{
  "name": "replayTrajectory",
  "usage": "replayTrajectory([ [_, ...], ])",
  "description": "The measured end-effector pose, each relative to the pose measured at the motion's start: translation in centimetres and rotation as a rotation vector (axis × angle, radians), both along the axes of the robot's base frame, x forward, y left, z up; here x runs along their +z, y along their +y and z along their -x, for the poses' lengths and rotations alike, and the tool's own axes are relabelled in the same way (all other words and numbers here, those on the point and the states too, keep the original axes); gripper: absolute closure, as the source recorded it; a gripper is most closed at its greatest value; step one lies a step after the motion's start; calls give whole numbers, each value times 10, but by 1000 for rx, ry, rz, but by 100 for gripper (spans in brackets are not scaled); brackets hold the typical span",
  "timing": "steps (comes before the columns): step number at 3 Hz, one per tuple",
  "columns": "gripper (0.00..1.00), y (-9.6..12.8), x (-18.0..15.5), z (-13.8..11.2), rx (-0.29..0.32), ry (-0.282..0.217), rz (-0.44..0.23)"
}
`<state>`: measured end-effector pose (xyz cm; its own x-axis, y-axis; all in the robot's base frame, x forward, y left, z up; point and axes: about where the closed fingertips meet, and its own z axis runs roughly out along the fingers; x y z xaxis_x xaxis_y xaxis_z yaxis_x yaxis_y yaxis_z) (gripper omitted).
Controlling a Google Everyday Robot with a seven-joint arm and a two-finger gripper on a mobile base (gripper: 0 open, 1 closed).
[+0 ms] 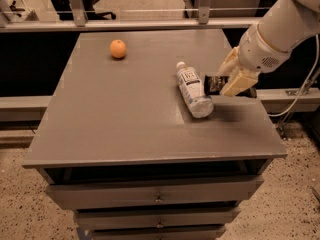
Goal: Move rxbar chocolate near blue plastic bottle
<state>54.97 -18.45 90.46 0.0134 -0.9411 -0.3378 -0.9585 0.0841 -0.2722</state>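
The blue plastic bottle (193, 90) lies on its side on the grey table (130, 109), right of centre, white cap pointing away. The rxbar chocolate (213, 84) is a black wrapped bar just right of the bottle, its left end close to the bottle's side. My gripper (231, 80) with pale fingers is shut on the bar's right part, low over the table near its right edge. Part of the bar is hidden by the fingers.
A round orange fruit (118, 49) sits at the table's far left. The table's right edge (267, 124) is close under my arm. Drawers (155, 196) lie below the table front. A rail (150, 24) runs behind the table.
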Motion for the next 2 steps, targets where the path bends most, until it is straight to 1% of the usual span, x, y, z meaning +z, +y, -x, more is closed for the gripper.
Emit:
replayTrajectory([
  [1, 78, -10, -8, 0, 8, 13, 16],
  [2, 54, -14, -14, 1, 19, 24, 26],
])
